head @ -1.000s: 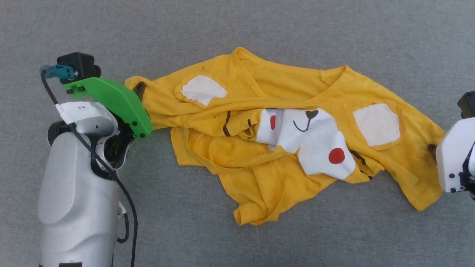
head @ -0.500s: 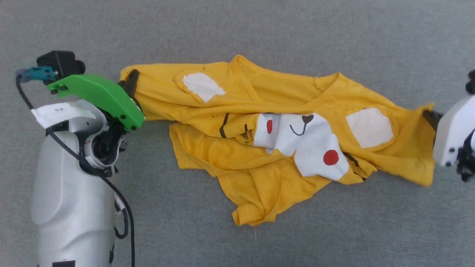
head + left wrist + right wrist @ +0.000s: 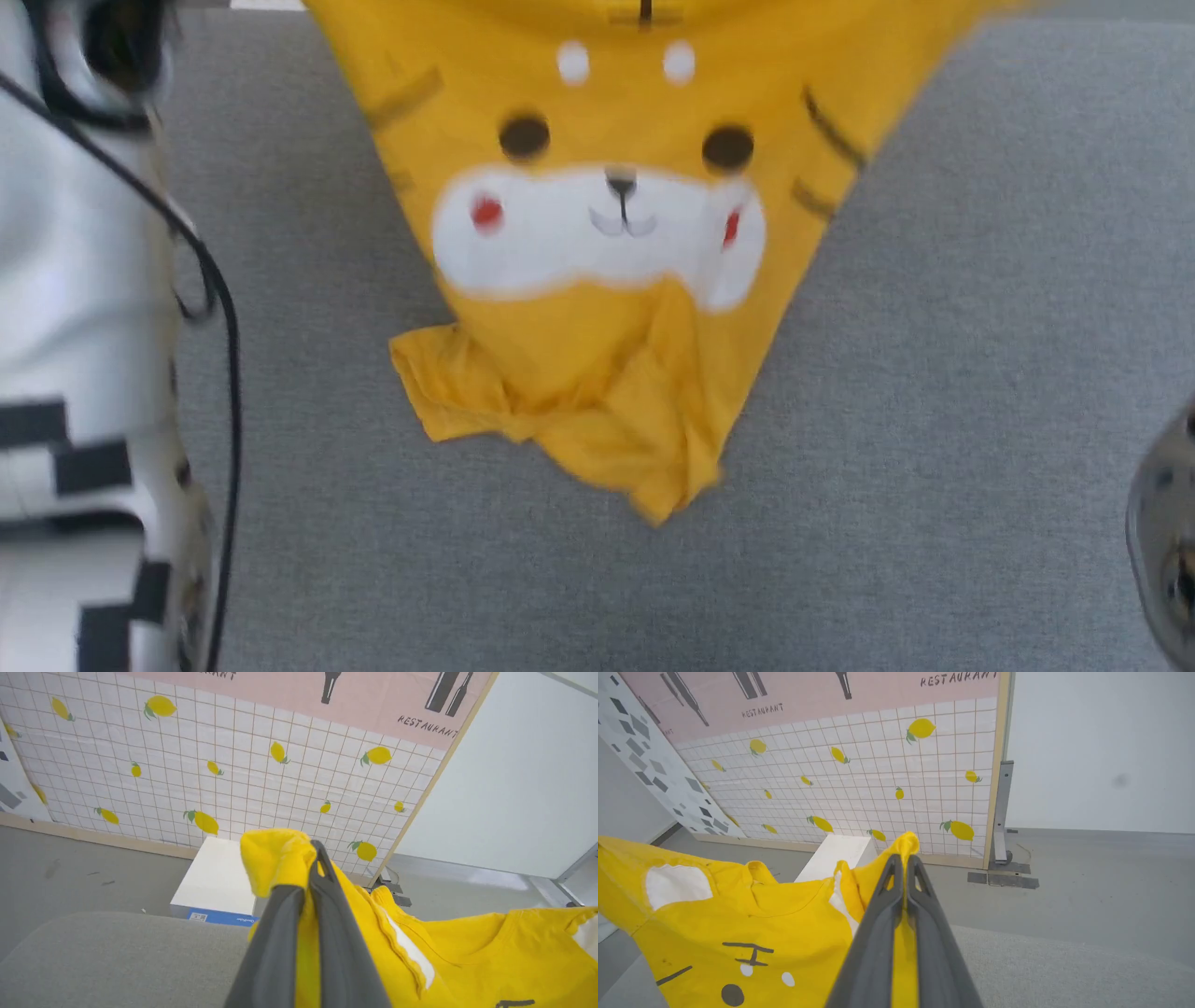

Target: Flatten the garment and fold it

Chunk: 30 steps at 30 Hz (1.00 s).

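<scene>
Head view, blurred garment (image 3: 597, 327) seemingly hanging, pinched in both end effectors (image 3: 310, 870) (image 3: 903, 859)

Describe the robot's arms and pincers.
The left arm has a pale white shell, black blocky markings and a thin black cable. The right arm shows a rounded silvery part. The left pincer and right pincer each have two long, slim dark grey fingers.

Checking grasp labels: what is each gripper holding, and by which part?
The yellow T-shirt, by its top edge: left gripper shut on the end of one sleeve, right gripper on the end of the other.
</scene>
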### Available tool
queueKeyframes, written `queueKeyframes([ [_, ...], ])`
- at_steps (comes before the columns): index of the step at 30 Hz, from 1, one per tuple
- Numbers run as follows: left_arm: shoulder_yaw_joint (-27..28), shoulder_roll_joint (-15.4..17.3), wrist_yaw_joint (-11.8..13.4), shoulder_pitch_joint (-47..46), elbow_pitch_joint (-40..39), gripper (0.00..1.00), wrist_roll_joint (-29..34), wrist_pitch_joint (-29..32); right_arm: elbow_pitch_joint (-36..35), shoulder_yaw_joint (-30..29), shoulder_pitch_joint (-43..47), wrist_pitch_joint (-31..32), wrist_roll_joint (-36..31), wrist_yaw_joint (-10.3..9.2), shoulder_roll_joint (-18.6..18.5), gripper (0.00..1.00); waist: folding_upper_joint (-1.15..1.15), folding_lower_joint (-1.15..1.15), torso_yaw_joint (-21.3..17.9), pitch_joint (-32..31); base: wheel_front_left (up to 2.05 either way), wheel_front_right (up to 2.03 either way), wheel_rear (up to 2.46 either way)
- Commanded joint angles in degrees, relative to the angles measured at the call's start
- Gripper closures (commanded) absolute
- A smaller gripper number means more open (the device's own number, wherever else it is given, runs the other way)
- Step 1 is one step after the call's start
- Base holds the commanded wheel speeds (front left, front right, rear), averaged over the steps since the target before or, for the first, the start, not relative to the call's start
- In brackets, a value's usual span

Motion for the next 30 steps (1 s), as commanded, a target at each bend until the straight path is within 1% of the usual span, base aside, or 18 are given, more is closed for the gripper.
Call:
queueKeyframes([
  [1, 0.1, 0.2, 0.4, -3.8, 1.5, 1.0, 0.7, -1.7, 2.3, -0.6, -4.1, -2.3, -1.5, -0.06, 1.1, 1.0, 0.0, 0.0, -1.2, 2.5, 0.0, 0.0, 0.0],
  [2, -0.8, 0.9, 0.2, -6.7, 2.8, 1.0, 2.2, -2.9, 4.2, -0.7, -7.8, -4.8, -2.9, -0.06, 1.7, 1.0, 0.0, 0.0, -1.4, 2.9, 0.0, 0.0, 0.0],
  [5, -1.0, 1.5, 1.0, -13.8, 5.7, 1.0, 4.4, -7.9, 9.4, -2.0, -16.5, -11.0, -5.3, -0.06, 3.0, 1.0, 0.0, 0.0, -1.9, 3.7, 0.0, 0.0, 0.0],
  [8, -1.2, 2.4, 1.5, -20.0, 8.6, 1.0, 6.6, -14.6, 14.6, -3.5, -24.1, -18.4, -7.1, -0.06, 3.7, 1.0, 0.0, 0.0, -2.1, 4.4, 0.0, 0.0, 0.0],
  [10, -0.8, 3.0, 1.7, -22.8, 9.9, 1.0, 7.5, -19.1, 17.3, -3.5, -27.6, -23.3, -8.3, -0.06, 3.9, 1.0, 0.0, 0.0, -2.3, 4.9, 0.0, 0.0, 0.0],
  [12, -0.2, 3.4, 1.8, -24.7, 11.6, 1.0, 7.6, -22.2, 19.9, -4.1, -30.3, -27.0, -8.7, -0.06, 4.0, 1.0, 0.0, 0.0, -2.4, 5.4, 0.0, 0.0, 0.0],
  [16, 0.8, 4.4, 1.2, -25.6, 14.9, 1.0, 7.0, -26.0, 24.4, -3.2, -33.3, -30.2, -9.1, -0.06, 3.9, 1.0, 0.0, 0.0, -2.3, 7.0, 0.0, 0.0, 0.0],
  [19, 1.2, 4.7, 0.5, -24.7, 17.5, 1.0, 6.3, -27.6, 26.9, -2.3, -33.5, -30.8, -8.0, -0.06, 3.3, 1.0, 0.0, 0.0, -2.1, 8.4, 0.0, 0.0, 0.0],
  [23, 1.7, 4.2, -0.7, -21.7, 21.1, 1.0, 5.1, -30.1, 29.2, -0.3, -31.1, -31.5, -5.0, -0.06, 2.0, 1.0, 0.0, 0.0, -1.4, 9.1, 0.0, 0.0, 0.0],
  [27, 2.0, 3.0, -2.3, -17.3, 24.5, 1.0, 3.5, -32.8, 30.1, 2.1, -26.2, -32.0, -0.6, -0.06, 0.3, 1.0, 0.0, 0.0, -0.3, 8.1, 0.0, 0.0, 0.0],
  [30, 2.6, 1.3, -4.3, -13.3, 26.8, 1.0, 1.5, -35.1, 29.0, 4.8, -20.3, -31.9, 3.8, -0.06, -1.5, 1.0, 0.0, 0.0, 0.9, 5.7, 0.0, 0.0, 0.0],
])
